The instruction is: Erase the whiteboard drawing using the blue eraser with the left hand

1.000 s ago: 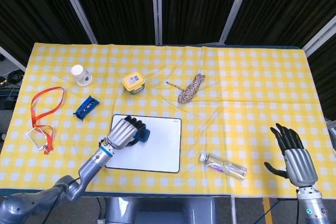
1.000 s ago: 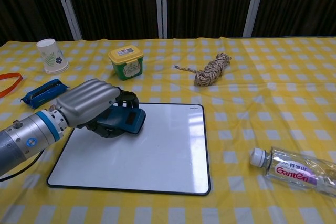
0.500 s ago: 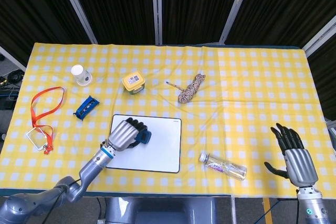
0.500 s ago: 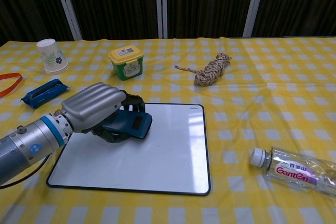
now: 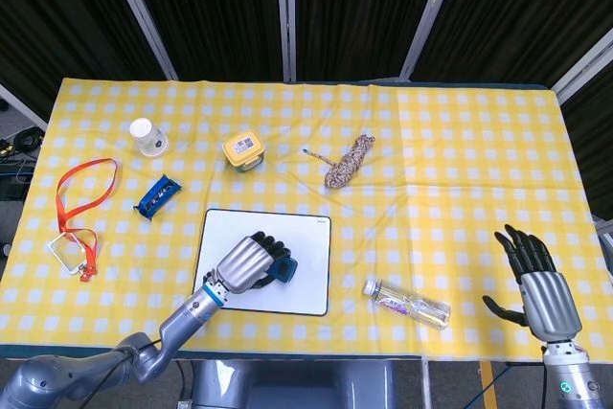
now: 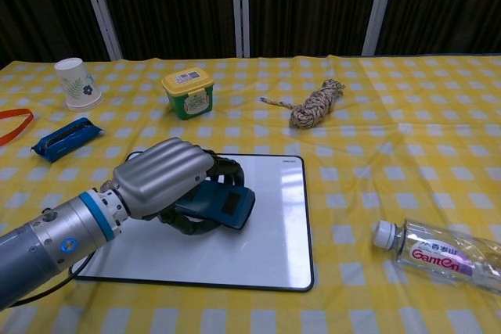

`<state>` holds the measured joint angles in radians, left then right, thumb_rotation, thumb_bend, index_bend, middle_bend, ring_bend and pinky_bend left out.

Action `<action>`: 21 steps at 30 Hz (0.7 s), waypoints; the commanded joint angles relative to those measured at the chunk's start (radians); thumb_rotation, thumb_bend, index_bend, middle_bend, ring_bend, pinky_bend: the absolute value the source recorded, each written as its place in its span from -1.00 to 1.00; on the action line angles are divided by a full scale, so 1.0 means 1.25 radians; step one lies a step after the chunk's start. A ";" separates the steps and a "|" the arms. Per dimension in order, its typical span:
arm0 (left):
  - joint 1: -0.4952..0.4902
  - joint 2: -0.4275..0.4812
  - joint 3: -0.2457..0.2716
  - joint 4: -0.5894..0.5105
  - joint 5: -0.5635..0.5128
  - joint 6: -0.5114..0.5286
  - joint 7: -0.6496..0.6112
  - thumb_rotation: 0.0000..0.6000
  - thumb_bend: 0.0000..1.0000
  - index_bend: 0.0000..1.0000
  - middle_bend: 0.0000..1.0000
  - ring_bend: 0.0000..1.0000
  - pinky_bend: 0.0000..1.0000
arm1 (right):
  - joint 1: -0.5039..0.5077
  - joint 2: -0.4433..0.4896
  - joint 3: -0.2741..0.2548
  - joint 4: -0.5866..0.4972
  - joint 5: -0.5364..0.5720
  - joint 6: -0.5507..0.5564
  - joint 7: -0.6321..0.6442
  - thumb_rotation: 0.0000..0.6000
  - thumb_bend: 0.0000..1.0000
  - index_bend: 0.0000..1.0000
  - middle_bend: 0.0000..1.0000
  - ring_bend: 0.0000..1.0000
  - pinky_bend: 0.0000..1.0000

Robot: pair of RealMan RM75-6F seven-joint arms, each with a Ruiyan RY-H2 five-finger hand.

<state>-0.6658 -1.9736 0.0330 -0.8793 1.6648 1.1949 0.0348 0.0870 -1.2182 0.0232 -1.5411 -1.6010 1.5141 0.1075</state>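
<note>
Checked table (image 5: 460,141); left hand (image 6: 168,177), blue eraser (image 6: 223,205) mid-whiteboard (image 6: 274,248).

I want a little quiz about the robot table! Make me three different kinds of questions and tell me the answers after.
1. True or false: the left hand holds the blue eraser on the whiteboard.
2. What lies nearest the right hand? A) paper cup B) plastic bottle C) orange lanyard
3. Fill in: the yellow tub has a ____ lid.

Key: 1 true. 2 B. 3 yellow.
</note>
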 commanded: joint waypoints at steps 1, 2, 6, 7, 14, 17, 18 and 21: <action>0.008 0.012 0.000 0.010 -0.007 0.002 -0.009 1.00 0.27 0.58 0.18 0.07 0.01 | 0.000 -0.001 -0.001 0.000 -0.001 -0.001 -0.002 1.00 -0.85 -0.98 -1.00 -1.00 -1.00; 0.012 0.018 0.001 0.016 -0.009 0.003 -0.014 1.00 0.27 0.58 0.18 0.07 0.01 | 0.000 -0.002 -0.001 0.000 -0.001 -0.001 -0.003 1.00 -0.86 -0.98 -1.00 -1.00 -1.00; 0.028 0.037 0.010 0.036 -0.013 0.009 -0.034 1.00 0.27 0.58 0.18 0.07 0.01 | 0.000 -0.003 -0.001 0.000 -0.002 -0.001 -0.006 1.00 -0.86 -0.98 -1.00 -1.00 -1.00; 0.034 0.044 0.014 0.044 -0.014 0.011 -0.042 1.00 0.27 0.58 0.18 0.07 0.01 | 0.000 -0.003 -0.002 0.000 -0.002 -0.001 -0.006 1.00 -0.86 -0.98 -1.00 -1.00 -1.00; 0.063 0.090 0.025 0.080 -0.016 0.037 -0.082 1.00 0.27 0.58 0.18 0.07 0.01 | -0.001 -0.003 -0.002 -0.002 -0.004 0.002 -0.009 1.00 -0.86 -0.98 -1.00 -1.00 -1.00; 0.073 0.112 0.024 0.083 -0.016 0.056 -0.100 1.00 0.27 0.58 0.18 0.07 0.01 | -0.001 -0.004 -0.003 -0.003 -0.006 0.003 -0.011 1.00 -0.86 -0.98 -1.00 -1.00 -1.00; 0.076 0.119 0.022 0.083 -0.017 0.063 -0.106 1.00 0.27 0.58 0.18 0.07 0.01 | -0.001 -0.004 -0.003 -0.003 -0.006 0.003 -0.012 1.00 -0.86 -0.98 -1.00 -1.00 -1.00; 0.085 0.140 0.011 0.073 -0.025 0.086 -0.131 1.00 0.27 0.57 0.18 0.07 0.01 | -0.002 -0.004 -0.005 -0.004 -0.009 0.004 -0.014 1.00 -0.85 -0.98 -1.00 -1.00 -1.00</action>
<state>-0.5676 -1.8104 0.0555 -0.7805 1.6406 1.2883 -0.1117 0.0850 -1.2232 0.0177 -1.5459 -1.6115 1.5187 0.0897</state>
